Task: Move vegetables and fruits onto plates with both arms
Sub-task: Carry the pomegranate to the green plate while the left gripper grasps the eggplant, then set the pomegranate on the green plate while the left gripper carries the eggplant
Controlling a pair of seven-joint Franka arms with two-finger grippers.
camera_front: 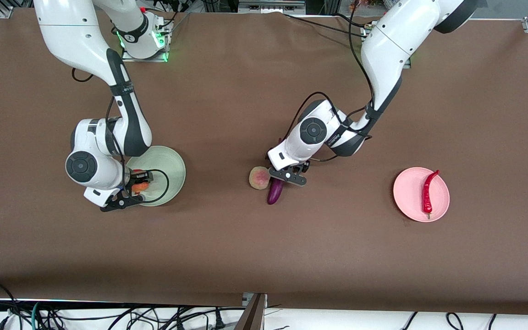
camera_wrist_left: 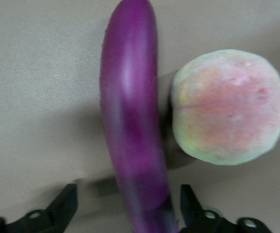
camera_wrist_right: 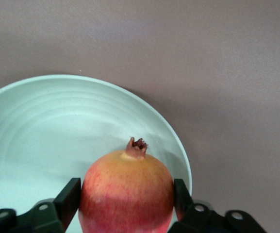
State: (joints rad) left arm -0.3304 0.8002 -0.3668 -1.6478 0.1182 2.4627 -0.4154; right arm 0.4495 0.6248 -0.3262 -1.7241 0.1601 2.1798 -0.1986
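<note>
A: Right gripper (camera_front: 141,186) is over the pale green plate (camera_front: 172,162), fingers clamped on either side of the red-yellow fruit (camera_wrist_right: 126,194). The fruit sits low over the plate's edge on the right arm's side. Can't tell whether it's touching the plate.

B: Why the edge rather than the centre?

A: My guess is that's where the reach ends. It's inside the rim, so a release should land it on the plate. Being round, it could roll.

B: Left side?

A: Left gripper (camera_front: 282,178) is down at the purple eggplant (camera_front: 275,191), mid-table. Fingers are apart, one on each side of the eggplant's end, with a gap on both sides. It isn't gripped yet.

B: And the tan fruit?

A: The tan fruit with the pink blush (camera_front: 259,178) lies right beside the eggplant, toward the right arm's end of the table. In the left wrist view the two look touching or nearly so. That's probably why the grip goes at the eggplant's end: there the finger (camera_wrist_left: 190,206) on that side has room.

B: Pink plate?

A: The pink plate (camera_front: 408,183) is toward the left arm's end, well apart from the eggplant. The red chili (camera_front: 428,192) already lies on it, so the eggplant likely goes there next.

B: Risk?

A: Closing could nudge the tan fruit. An end grip on something long and glossy may also let it droop or slip.
</note>
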